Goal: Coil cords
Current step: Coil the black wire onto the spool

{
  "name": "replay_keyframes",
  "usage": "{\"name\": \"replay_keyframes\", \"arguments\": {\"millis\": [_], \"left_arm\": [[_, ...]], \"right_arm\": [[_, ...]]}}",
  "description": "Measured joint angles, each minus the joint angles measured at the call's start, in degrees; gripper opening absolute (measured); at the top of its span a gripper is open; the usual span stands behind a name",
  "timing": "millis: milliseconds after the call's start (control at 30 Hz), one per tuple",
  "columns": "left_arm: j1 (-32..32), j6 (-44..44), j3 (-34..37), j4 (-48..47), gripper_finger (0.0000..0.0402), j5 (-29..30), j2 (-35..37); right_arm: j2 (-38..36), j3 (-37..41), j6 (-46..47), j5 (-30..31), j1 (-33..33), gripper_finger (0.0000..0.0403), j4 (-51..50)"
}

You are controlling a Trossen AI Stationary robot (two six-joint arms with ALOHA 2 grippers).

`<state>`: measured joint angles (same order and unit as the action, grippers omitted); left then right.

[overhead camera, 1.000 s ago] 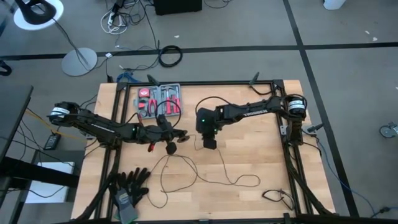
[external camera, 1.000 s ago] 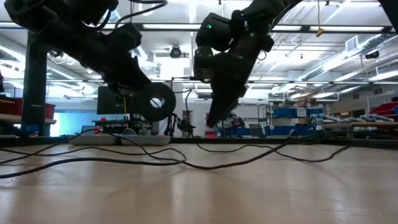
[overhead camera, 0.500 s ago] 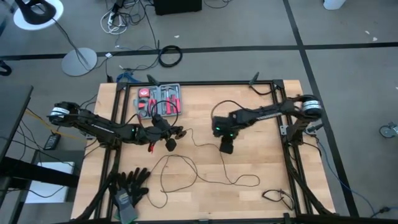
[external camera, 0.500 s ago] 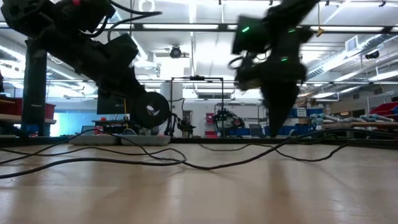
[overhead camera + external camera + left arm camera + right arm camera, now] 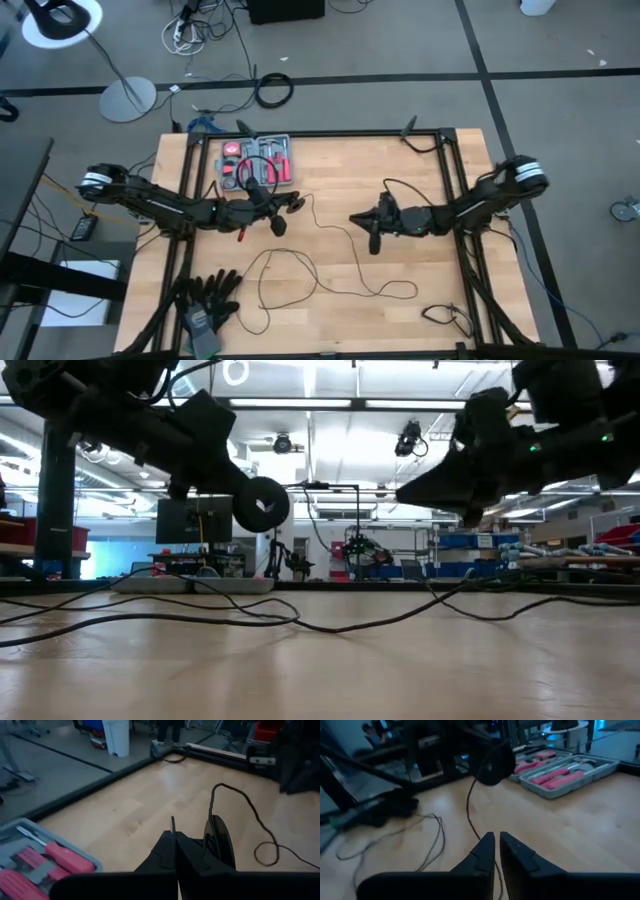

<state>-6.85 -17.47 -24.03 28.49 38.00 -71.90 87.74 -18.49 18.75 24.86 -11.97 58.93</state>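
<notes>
From above, you have the left gripper (image 5: 285, 205) out over the table's middle-left, beside the tool case (image 5: 257, 162), fingers pressed together with the puck (image 5: 277, 226) of the wire (image 5: 300, 270) hanging just beside them; whether the fingers pinch the wire itself I cannot tell from here. From the puck the wire runs right toward the right gripper (image 5: 365, 222), then spills in loose loops toward the near edge; so its slack lies across and below the line between your two grippers, and the right one is nearer to it.

Down at table height, the puck (image 5: 261, 505) rides clear above the wood under the left arm; the wire (image 5: 300, 622) trails flat along the table, and the right gripper (image 5: 420, 488) hangs well above it.

Left wrist: fingers (image 5: 167, 855) shut tight, the puck (image 5: 220, 842) on edge just beside them, wire (image 5: 250, 815) curling away.

Right wrist: your fingers (image 5: 485, 852) are nearly together, and the wire (image 5: 470, 815) runs down from the puck, beyond and below their tips; they look empty, but I cannot tell for sure.
</notes>
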Motion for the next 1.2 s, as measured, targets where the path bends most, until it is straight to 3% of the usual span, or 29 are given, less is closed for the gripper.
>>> {"name": "replay_keyframes", "arguments": {"millis": [267,433,1200], "left_arm": [[-0.02,-0.75,-0.01,0.93,0.0,0.58,0.0],[-0.02,-0.8,-0.02,1.33,0.0,0.91,0.0],[-0.02,-1.17,-0.04,-0.01,0.0,0.22,0.0]], "right_arm": [[16.11,-13.34,-14.87,0.0,0.1,0.0028,-0.5],[21.25,-18.52,-18.28,0.02,0.58,0.0024,-0.48],[21.71,-20.56,-16.91,0.9,1.18,0.0021,-7.79]]}}
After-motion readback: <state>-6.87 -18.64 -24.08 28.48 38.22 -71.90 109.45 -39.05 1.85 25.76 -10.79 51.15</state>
